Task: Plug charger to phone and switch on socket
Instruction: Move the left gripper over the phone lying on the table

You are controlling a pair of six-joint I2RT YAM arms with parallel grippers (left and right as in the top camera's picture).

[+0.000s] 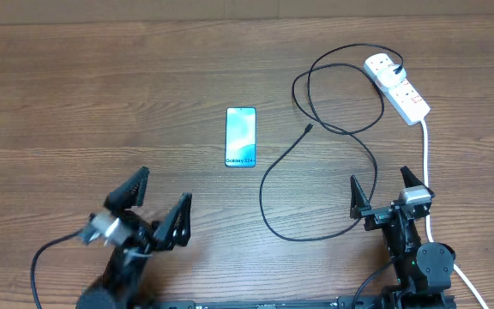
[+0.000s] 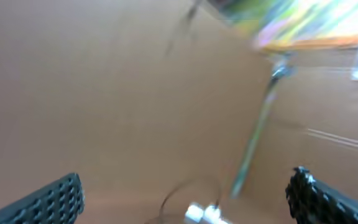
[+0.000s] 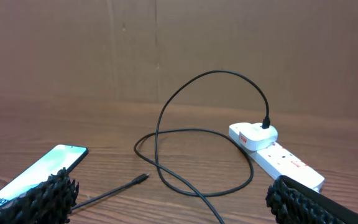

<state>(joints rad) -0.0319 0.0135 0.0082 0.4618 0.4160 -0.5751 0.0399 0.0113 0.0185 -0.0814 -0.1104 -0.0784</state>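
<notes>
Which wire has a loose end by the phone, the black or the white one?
The thin black charger: its free tip lies just right of the phone. The thick white cord runs from the socket away from the phone.

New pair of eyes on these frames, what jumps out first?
The lit phone lies screen-up mid-table. The charger loops across the table to its right, plugged into the socket at the far right, free tip short of the phone. The left gripper and right gripper stand open at the near edge, holding nothing.
</notes>
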